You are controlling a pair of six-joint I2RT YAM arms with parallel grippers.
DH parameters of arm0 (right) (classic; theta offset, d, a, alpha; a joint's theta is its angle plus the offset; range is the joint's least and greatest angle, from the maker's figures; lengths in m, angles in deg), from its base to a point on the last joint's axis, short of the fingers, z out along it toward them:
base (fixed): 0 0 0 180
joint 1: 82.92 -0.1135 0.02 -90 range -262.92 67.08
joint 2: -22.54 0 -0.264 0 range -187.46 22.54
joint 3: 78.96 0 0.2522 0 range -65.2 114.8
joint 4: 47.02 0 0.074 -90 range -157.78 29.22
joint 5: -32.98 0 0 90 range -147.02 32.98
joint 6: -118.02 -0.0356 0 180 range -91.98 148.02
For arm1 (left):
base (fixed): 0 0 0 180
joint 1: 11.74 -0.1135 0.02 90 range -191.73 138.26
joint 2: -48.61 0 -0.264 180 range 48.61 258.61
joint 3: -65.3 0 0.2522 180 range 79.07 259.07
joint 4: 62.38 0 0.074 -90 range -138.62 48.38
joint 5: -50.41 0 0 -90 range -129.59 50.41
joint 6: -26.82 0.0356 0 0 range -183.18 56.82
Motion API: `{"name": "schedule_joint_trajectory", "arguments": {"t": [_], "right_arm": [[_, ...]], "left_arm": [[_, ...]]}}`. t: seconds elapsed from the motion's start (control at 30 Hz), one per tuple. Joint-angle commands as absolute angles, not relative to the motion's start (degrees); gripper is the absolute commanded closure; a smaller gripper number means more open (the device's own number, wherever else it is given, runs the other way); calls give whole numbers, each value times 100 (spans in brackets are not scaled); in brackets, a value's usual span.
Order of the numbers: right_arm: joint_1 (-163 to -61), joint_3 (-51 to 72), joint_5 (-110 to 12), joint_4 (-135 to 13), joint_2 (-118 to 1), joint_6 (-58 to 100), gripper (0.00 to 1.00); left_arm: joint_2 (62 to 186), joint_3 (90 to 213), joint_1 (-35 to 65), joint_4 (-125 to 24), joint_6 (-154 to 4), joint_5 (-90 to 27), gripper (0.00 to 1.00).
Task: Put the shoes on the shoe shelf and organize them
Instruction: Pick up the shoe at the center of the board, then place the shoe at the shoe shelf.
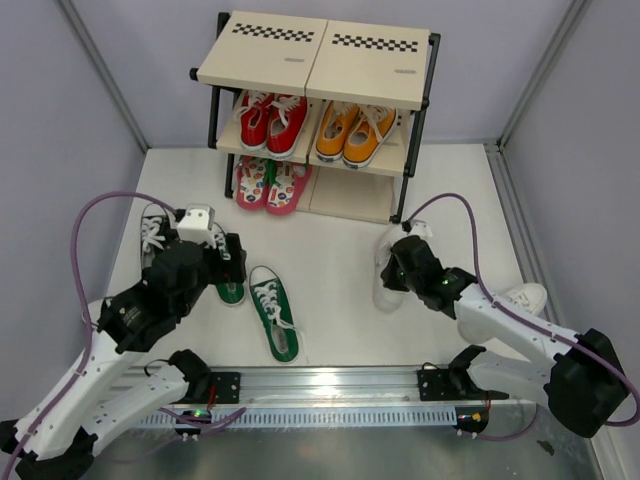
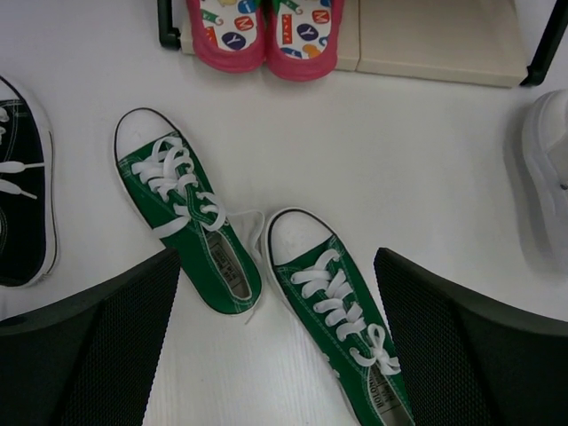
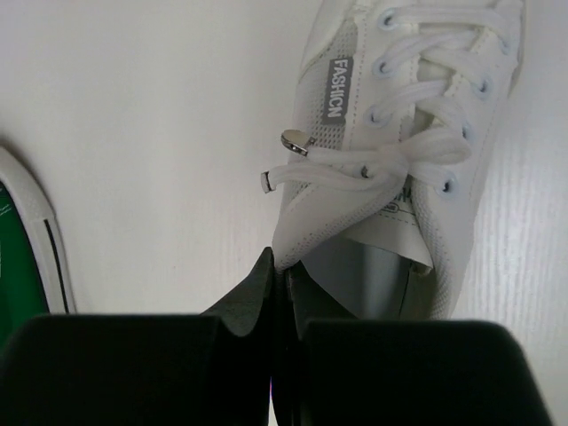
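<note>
The right gripper, clamped on the collar rim of 1 white shoe, is the nearer arm; that shoe is lifted off the table, long axis toward the shoe shelf, while the left gripper hangs spread wide above 2 green sneakers.

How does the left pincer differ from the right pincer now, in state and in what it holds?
The left pincer stands wide open and holds nothing; the right pincer is shut on the collar edge of a white shoe. The left pincer hangs above two green sneakers without touching them; the right pincer touches its shoe. Both point down at shoes.
</note>
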State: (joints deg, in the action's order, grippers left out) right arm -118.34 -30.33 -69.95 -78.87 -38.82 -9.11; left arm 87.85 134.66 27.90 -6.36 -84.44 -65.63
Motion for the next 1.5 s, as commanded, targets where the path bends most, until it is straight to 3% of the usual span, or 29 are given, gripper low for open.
{"name": "schedule_joint_trajectory", "arguments": {"t": [0.0,0.13,0.73,1.03,1.47], "right_arm": [[-12334,-2505,-7055,-7616,-3924,-952,97],[-12765,-2241,-7099,-7362,-4318,-321,97],[-12774,-263,-7987,-6175,-6393,709,97],[-12739,669,-8171,-5885,-7422,1070,97],[-12344,1346,-8093,-5542,-8196,1202,97]], "left_arm": [[8842,13233,2808,-889,-8226,-6841,7],[8597,12943,2799,-1082,-7997,-7008,4],[8139,12468,2799,-1180,-8120,-7580,1],[8271,12424,2799,-1320,-8067,-6720,1],[8543,12424,2799,-1364,-8032,-6595,1]]}}
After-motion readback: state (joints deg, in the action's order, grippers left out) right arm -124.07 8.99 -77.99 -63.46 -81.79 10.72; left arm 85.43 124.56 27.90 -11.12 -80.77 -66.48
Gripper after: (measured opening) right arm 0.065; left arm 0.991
